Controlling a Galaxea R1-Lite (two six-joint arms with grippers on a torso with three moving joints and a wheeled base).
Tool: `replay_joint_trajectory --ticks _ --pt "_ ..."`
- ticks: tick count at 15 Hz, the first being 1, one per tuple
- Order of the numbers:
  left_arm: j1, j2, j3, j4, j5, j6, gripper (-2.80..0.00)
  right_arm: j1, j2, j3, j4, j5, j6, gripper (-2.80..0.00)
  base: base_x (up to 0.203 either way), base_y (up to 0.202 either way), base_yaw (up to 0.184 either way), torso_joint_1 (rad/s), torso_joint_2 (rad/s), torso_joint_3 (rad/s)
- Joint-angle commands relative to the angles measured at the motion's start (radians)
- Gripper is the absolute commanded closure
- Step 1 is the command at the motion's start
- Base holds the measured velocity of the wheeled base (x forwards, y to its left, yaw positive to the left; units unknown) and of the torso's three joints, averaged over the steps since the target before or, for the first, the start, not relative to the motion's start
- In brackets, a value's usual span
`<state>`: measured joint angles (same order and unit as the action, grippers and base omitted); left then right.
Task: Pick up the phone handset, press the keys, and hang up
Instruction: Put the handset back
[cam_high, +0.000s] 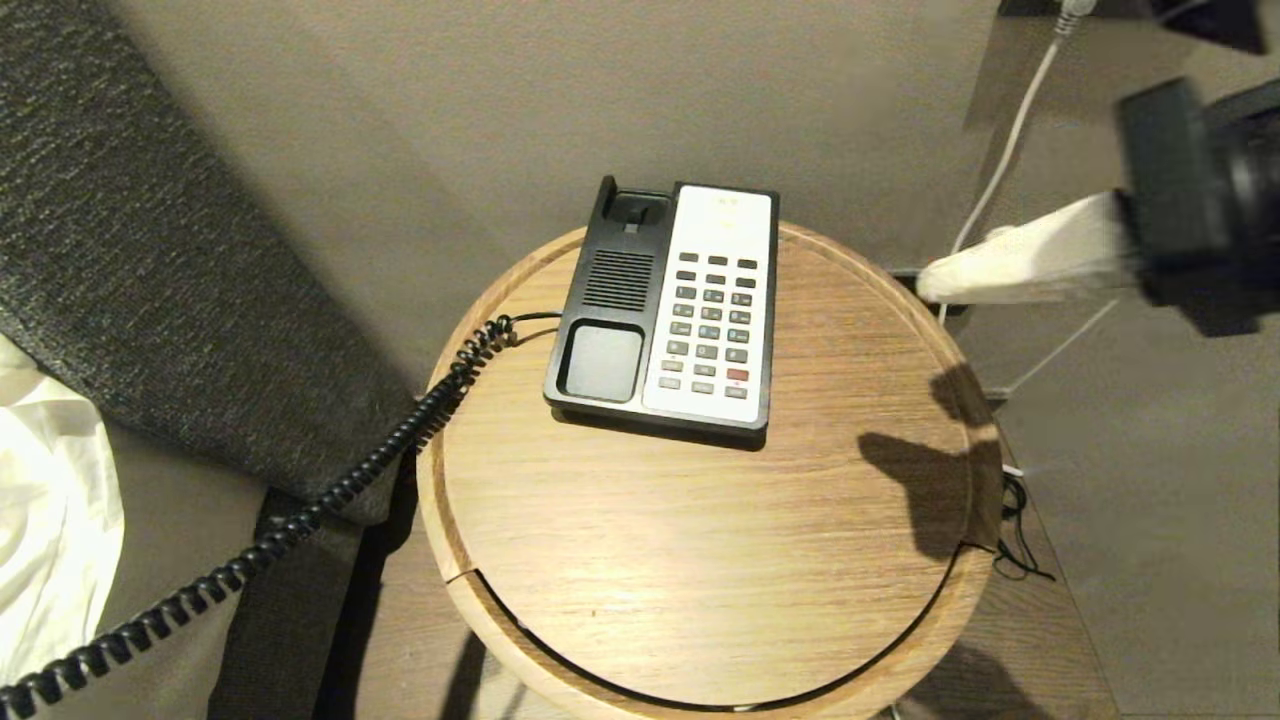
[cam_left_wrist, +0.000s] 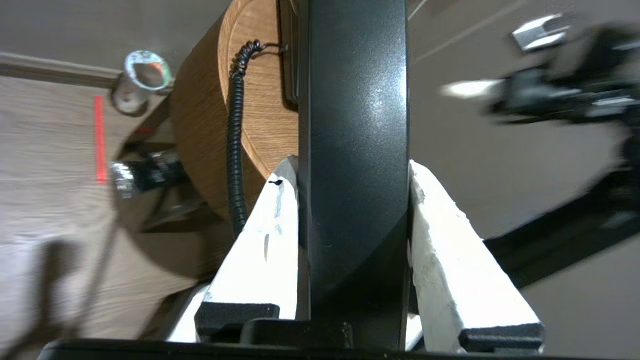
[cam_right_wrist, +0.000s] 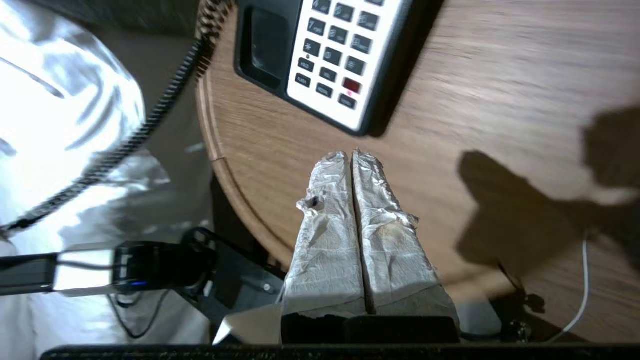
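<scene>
The phone handset (cam_left_wrist: 352, 150) is off its cradle, clamped across its width between the two white fingers (cam_left_wrist: 260, 250) of the left gripper (cam_left_wrist: 352, 172), beside the left edge of the round wooden table (cam_high: 700, 560) and outside the head view. Its black coiled cord (cam_high: 300, 520) runs from the phone base (cam_high: 665, 305) over the table's left edge and down past the grey upholstery (cam_high: 130, 250). The base sits toward the table's far edge, cradle empty, keypad (cam_high: 712, 325) facing up. The right gripper (cam_right_wrist: 352, 152) hovers above the table's right side, its wrapped fingers (cam_right_wrist: 325, 240) pressed together and empty, pointing toward the keypad.
</scene>
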<state>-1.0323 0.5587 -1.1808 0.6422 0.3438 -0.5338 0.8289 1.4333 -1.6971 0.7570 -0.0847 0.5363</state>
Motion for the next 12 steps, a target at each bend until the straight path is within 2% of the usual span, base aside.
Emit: replay_joint_trajectory --ticks 1,4,7,10,12 --pt "-0.001 0.19 -0.059 0.003 0.002 0.043 0.0 0.0 -0.209 0.07 0.027 -0.011 0.015 0.0 0.0 0.0 0.0 0.0 0.0 0.0" --pt "-0.002 0.422 -0.193 0.0 0.002 0.116 0.0 -0.001 -0.412 0.233 0.066 -0.018 0.024 0.0 0.0 0.0 0.0 0.0 0.0 0.0" --pt "-0.009 0.645 -0.363 0.007 0.021 0.178 0.0 -0.001 -0.563 0.319 0.117 -0.019 0.035 0.0 0.0 0.0 0.0 0.0 0.0 0.0" --pt "-0.046 0.839 -0.513 0.02 0.099 0.231 0.0 -0.001 -0.661 0.377 0.141 -0.017 0.049 0.0 0.0 0.0 0.0 0.0 0.0 0.0" --pt "-0.058 0.945 -0.573 0.024 0.161 0.243 0.0 -0.001 -0.724 0.424 0.144 -0.017 0.05 0.0 0.0 0.0 0.0 0.0 0.0 0.0"
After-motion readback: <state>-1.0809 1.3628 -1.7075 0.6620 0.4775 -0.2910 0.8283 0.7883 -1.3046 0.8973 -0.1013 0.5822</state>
